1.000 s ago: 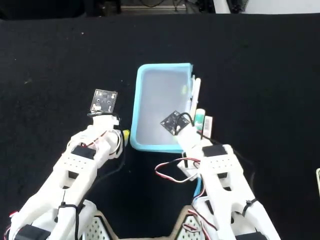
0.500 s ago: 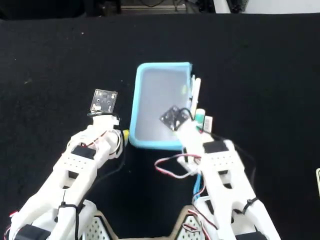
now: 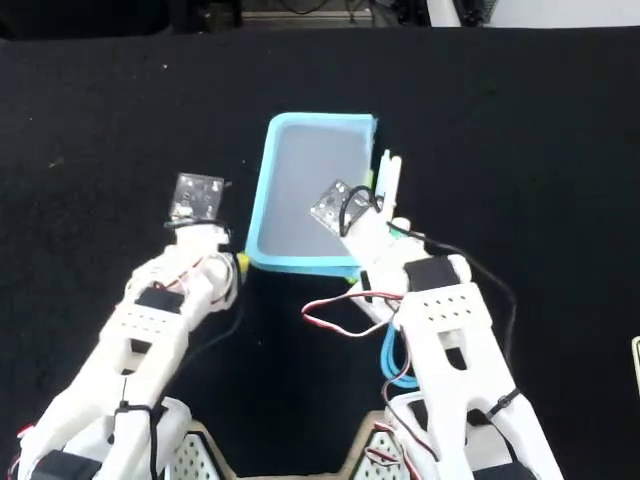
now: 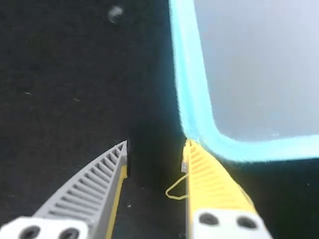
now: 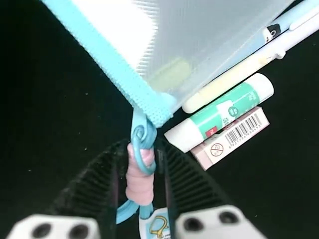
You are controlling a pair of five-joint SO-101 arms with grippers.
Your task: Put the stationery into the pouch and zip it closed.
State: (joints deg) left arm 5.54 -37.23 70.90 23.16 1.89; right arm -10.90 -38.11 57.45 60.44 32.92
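The pouch point(image 3: 305, 195) is translucent with a light blue edge and lies between my two arms. White pens point(image 3: 386, 178) stick out along its right side. In the right wrist view my right gripper point(image 5: 144, 152) is shut on the pink and blue zipper pull point(image 5: 140, 167) at the pouch's corner point(image 5: 154, 107). A green glue stick point(image 5: 219, 112), an eraser point(image 5: 232, 134) and pens point(image 5: 279, 32) lie by that edge, partly under the pouch's skin. My left gripper point(image 4: 155, 162) stands open at the pouch's other near corner point(image 4: 199, 129), its yellow finger point(image 4: 207, 174) touching the edge.
Black cloth covers the table point(image 3: 520, 130) all around the pouch. A blue strap point(image 3: 394, 362) from the zipper pull hangs back under my right arm. A pale object point(image 3: 636, 362) sits at the far right edge.
My right gripper has pushed forward with the zipper pull, and the pouch has slid away and a little to the left. My left arm has stayed about where it was.
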